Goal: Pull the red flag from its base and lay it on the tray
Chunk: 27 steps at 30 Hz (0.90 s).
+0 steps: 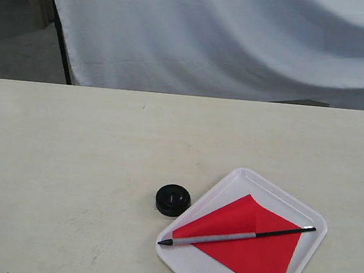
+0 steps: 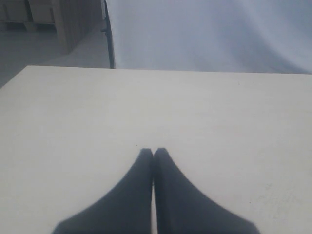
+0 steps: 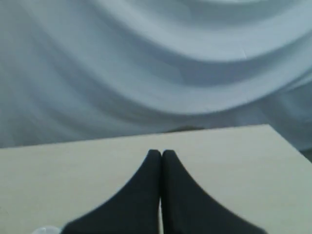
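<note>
The red flag [image 1: 254, 253] lies flat on the tray [image 1: 228, 187], off the base [image 1: 173, 199] just beside it, likely light with limp cloth (take it by the stiff thin pole [image 1: 224, 238], if you must), and your left gripper [image 2: 153, 151] and right gripper [image 3: 161, 153] are both closed, empty.

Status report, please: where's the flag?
Left end effector shut, right end effector shut, both empty. Red flag flat on tray, off base. No obstruction seen.
</note>
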Available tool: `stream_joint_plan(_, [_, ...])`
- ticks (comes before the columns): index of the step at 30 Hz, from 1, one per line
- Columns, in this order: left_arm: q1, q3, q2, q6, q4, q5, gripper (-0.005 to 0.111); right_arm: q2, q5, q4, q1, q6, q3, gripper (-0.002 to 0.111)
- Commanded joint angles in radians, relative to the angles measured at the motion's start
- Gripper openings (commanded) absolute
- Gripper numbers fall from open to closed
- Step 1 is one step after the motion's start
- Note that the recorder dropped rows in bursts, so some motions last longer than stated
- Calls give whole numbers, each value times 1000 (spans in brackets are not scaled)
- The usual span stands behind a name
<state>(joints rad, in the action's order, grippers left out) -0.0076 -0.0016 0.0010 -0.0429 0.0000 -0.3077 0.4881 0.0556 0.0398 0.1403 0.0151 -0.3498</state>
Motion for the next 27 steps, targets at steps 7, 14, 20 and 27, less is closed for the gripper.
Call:
stream_joint_plan(7, [-9,2,-1,1,0,9,0,-369,-20,-2,-138,11,39,-1])
stream_joint_plan(14, [-9,2,-1,1,0,2,0,-488,26,16,-191,0,22,-1])
stream_joint_plan(20, [-9,2,-1,1,0,-14,0,-488,4,12,-236,9,13,-1])
stream_joint_plan(27, [-9,2,-1,1,0,-14,0,-488,97,30,-237,-23,45,-1])
